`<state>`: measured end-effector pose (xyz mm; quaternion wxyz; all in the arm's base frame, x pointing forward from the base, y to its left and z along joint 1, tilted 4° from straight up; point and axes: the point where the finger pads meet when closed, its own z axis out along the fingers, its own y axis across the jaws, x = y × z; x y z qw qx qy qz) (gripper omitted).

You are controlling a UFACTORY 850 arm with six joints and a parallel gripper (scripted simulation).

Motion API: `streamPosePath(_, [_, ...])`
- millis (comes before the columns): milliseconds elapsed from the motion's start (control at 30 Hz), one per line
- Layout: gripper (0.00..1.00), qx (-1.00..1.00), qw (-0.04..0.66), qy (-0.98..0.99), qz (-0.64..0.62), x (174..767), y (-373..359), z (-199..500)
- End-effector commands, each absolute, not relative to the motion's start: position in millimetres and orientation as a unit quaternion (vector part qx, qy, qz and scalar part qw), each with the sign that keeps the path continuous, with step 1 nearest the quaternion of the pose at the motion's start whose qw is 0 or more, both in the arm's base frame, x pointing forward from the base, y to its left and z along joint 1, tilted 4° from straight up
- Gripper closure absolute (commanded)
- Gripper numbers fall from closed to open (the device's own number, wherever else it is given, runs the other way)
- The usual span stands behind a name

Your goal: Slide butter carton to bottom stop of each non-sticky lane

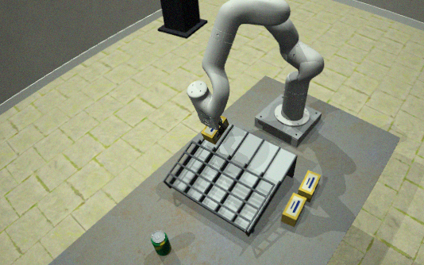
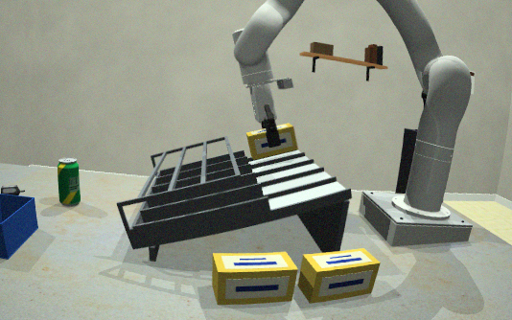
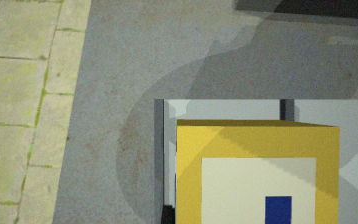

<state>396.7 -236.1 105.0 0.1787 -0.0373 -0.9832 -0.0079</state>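
The sloped five-lane shelf [image 1: 251,148] [image 2: 197,229] [image 3: 331,112] has pale lanes, dark dividers and a wire grid over its lower part. My gripper [image 1: 221,127] [image 2: 273,142] is shut on a yellow butter carton [image 1: 210,134] [image 2: 257,147] [image 3: 258,142]. The carton is at the upper end of the far outer lane, tilted roughly with the slope. Whether it touches the lane is hard to tell. Two other butter cartons, one nearer the robot base [image 1: 309,184] [image 2: 338,275] and one farther from it [image 1: 294,208] [image 2: 254,278], lie on the table beside the shelf. No carton shows under the grid.
A green can [image 1: 161,243] [image 2: 69,182] stands beyond the shelf's low end. A blue open box [image 2: 20,230] and a small dark object [image 2: 11,190] are near it. The robot base [image 1: 288,119] [image 2: 418,225] stands behind the high end. A wooden wall shelf [image 2: 343,59] hangs in the background.
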Motion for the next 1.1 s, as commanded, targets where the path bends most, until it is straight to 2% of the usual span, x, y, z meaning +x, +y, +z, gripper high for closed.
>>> streamPosePath(0, [1.00,-0.037,0.178,-0.983,-0.007,397.6,-236.5,105.7])
streamPosePath(1067, [1.00,-0.037,0.178,-0.983,-0.007,396.0,-237.1,101.3])
